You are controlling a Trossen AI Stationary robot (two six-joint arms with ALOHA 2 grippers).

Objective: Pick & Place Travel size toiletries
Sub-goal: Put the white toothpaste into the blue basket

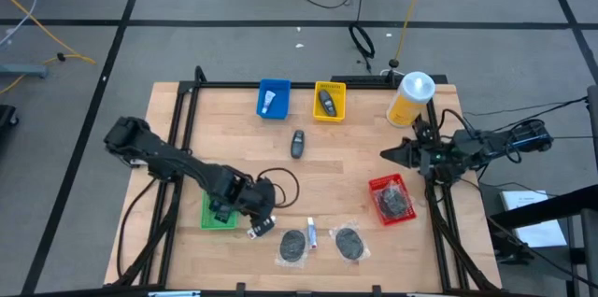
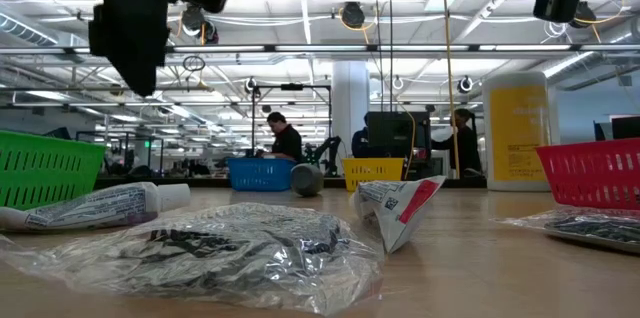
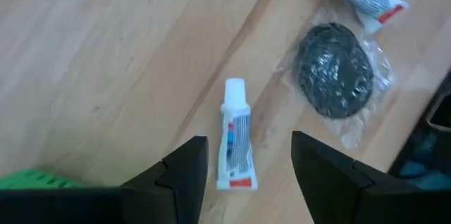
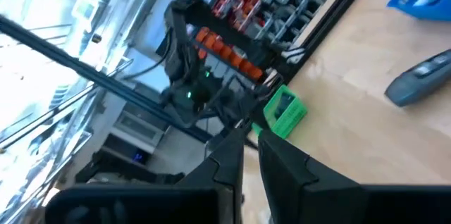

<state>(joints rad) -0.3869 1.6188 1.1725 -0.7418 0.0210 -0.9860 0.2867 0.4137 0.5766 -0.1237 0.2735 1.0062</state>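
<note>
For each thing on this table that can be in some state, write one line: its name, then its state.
Left gripper: open, hovering over a toothpaste tube.
Toothpaste tube: capped, flat on the wood between the fingers.
Second toothpaste tube: flat between two bagged scouring pads.
Blue bin: upright, one tube inside.
Yellow bin: upright, dark object inside.
Right gripper: nearly shut, empty, by the red bin.

Tube (image 1: 312, 235) lies between two bagged scrubbers (image 1: 292, 245).

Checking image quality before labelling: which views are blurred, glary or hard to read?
Low view: the crinkled clear plastic bag up close is soft and shiny, and bright ceiling lights glare. Right wrist view: tilted and smeared, with the background washed out. Left wrist view: fairly sharp on the small white squeeze tube. High view: evenly lit.
</note>
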